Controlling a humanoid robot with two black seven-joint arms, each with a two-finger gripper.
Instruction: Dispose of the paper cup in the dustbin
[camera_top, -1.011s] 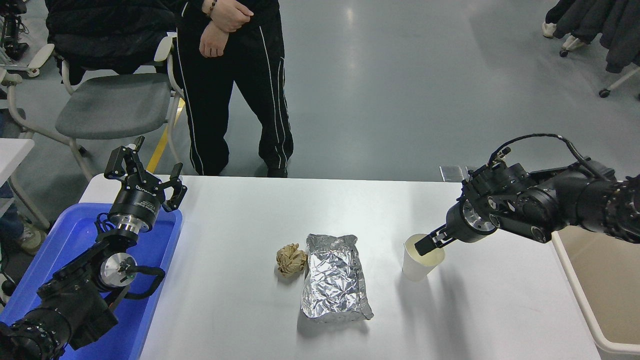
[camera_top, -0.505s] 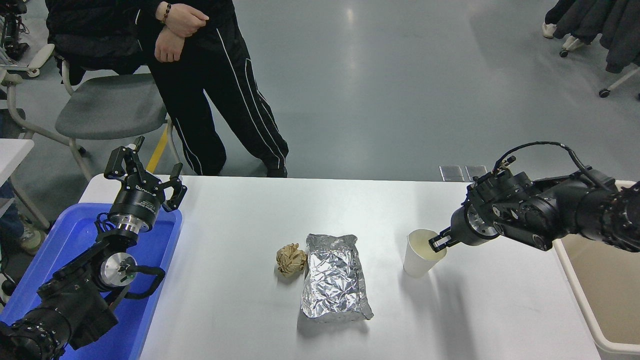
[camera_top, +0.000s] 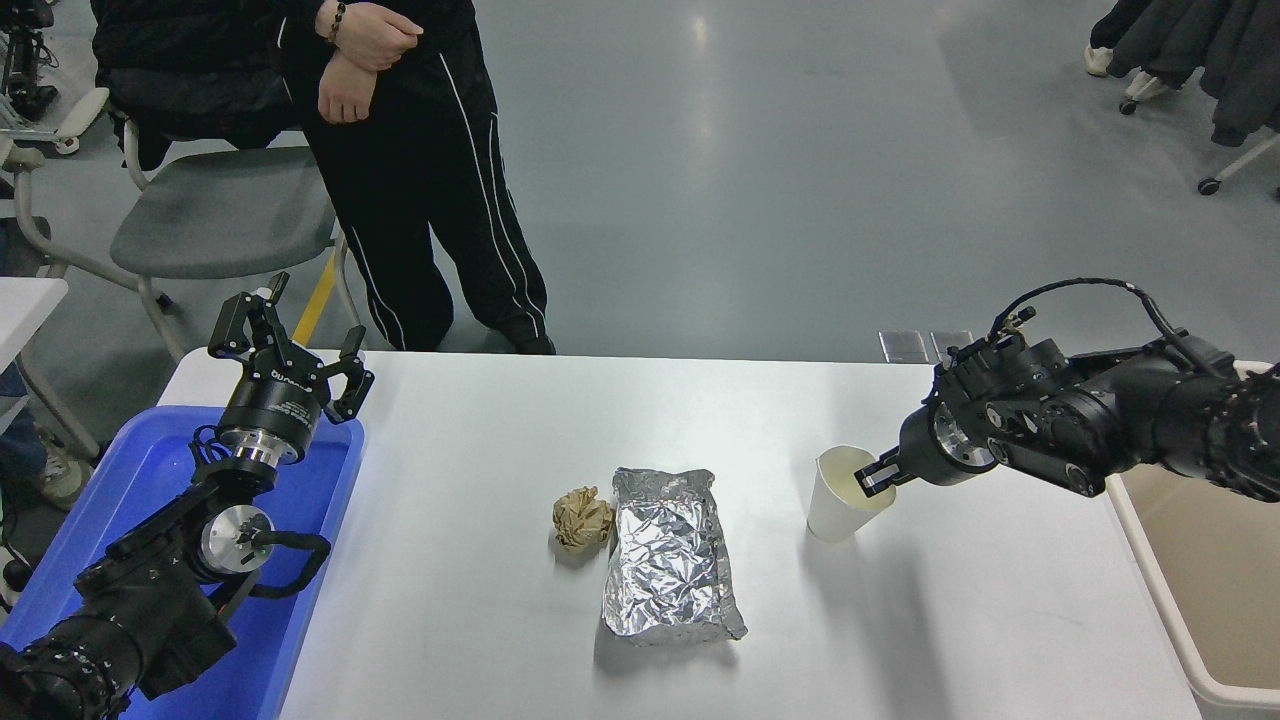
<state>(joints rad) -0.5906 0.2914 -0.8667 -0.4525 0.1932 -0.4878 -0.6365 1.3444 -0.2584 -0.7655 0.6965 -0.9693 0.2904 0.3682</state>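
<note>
head view | our right gripper (camera_top: 876, 474) pinches the cup (camera_top: 840, 495) by its right rim, cup tilted right of the foil (camera_top: 668, 568) | rim hold suits a carry right to the bin (camera_top: 1190, 600) | left gripper (camera_top: 290, 345) parked far left, spread, empty

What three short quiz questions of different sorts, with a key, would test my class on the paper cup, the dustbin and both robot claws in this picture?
1. True or false: the paper cup already lies inside the dustbin.
2. Which claw grips the cup's rim? A) the left claw B) the right claw
3. Fill in: the crumpled brown paper ball lies just left of the ___ packet.

Key
1. False: the cup is tilted over the white table, pinched at its rim; the dustbin stands at the table's right edge.
2. B: the left claw is parked, open, over the blue tray.
3. foil
</note>
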